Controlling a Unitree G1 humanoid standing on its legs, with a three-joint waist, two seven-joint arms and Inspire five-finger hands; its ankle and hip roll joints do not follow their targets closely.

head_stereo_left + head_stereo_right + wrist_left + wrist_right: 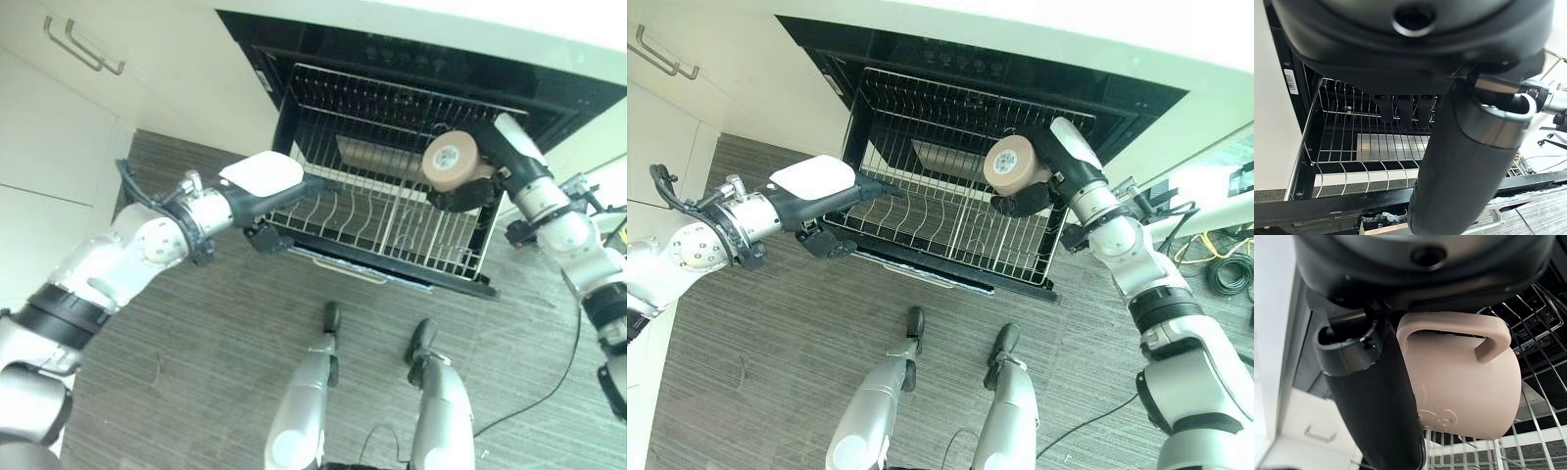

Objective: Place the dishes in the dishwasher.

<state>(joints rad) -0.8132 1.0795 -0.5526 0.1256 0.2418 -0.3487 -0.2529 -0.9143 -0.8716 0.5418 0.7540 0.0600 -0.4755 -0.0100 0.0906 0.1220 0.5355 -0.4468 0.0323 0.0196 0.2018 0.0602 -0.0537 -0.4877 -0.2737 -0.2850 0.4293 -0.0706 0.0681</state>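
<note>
Beige ceramic mug [1006,164] is clamped in the right robot hand [1034,201], directly above the pulled-out wire dishwasher rack [950,230]; left robot hand [279,230] is open and empty.

The rack [392,211] sits pulled out of the open dishwasher [411,59], over the floor [216,333], with the cabinet doors [59,108] off to its left. At the rack's left front corner the left hand [269,201] reaches in across the edge, its fingers over the wires. Above the rack's right edge, toward the back, the right hand [1043,181] holds the mug [1011,164], which hangs clear of the wires with its base facing up.
</note>
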